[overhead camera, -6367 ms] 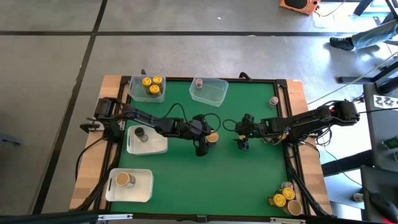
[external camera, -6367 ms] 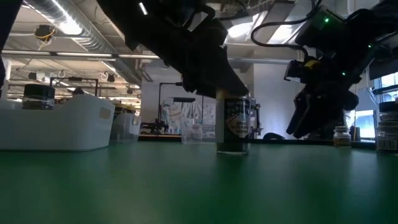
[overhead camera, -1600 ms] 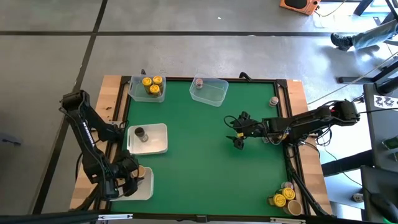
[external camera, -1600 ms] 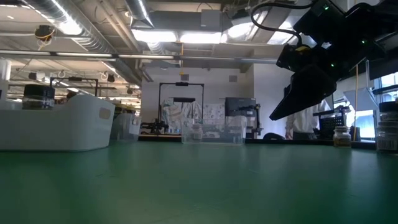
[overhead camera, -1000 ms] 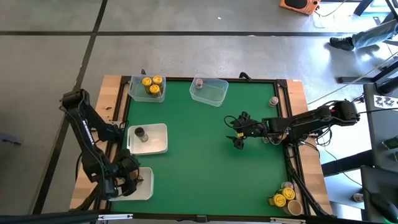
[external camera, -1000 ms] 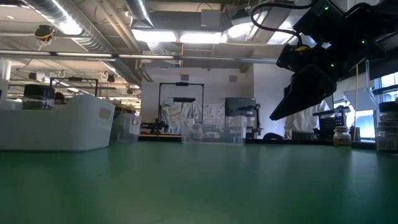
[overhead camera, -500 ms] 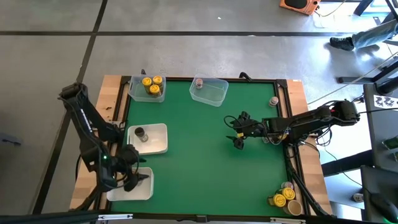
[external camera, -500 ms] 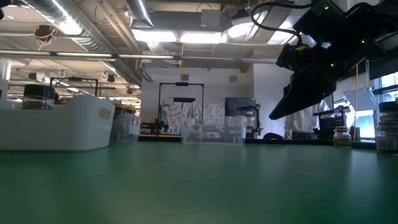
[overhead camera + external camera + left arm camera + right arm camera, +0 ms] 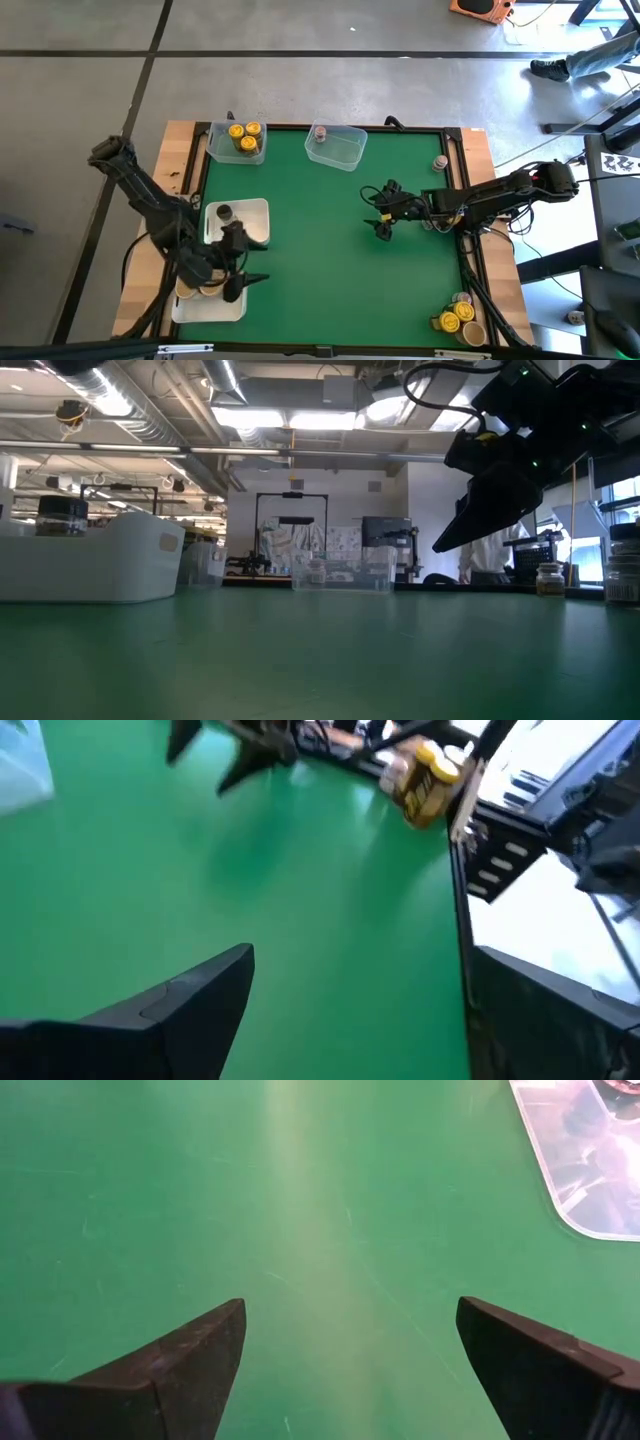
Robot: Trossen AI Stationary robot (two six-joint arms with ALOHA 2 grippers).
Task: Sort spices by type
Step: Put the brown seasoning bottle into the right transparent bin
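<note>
My left gripper (image 9: 245, 283) hovers open at the right edge of the near-left white tray (image 9: 215, 310), holding nothing; tan-lidded spice jars (image 9: 197, 291) stand in that tray beside the arm. In its wrist view the open fingers (image 9: 190, 1000) look across bare green mat toward yellow-lidded jars (image 9: 425, 780) at the near right corner. My right gripper (image 9: 383, 224) hangs open over the mat right of centre, with only mat between its fingers (image 9: 200, 1350).
A clear tub with yellow-lidded jars (image 9: 243, 137) and a clear tub with a grey-pink-lidded jar (image 9: 321, 133) stand at the far edge. A dark-lidded jar (image 9: 224, 213) stands in a white tray. More jars (image 9: 458, 318) cluster near right; one (image 9: 440, 161) at the right rim.
My left gripper has risen from over the near-left tray, moved toward the table's right and swung round toward the mat's middle, staying open. The tan-lidded jars it covered now show in the tray.
</note>
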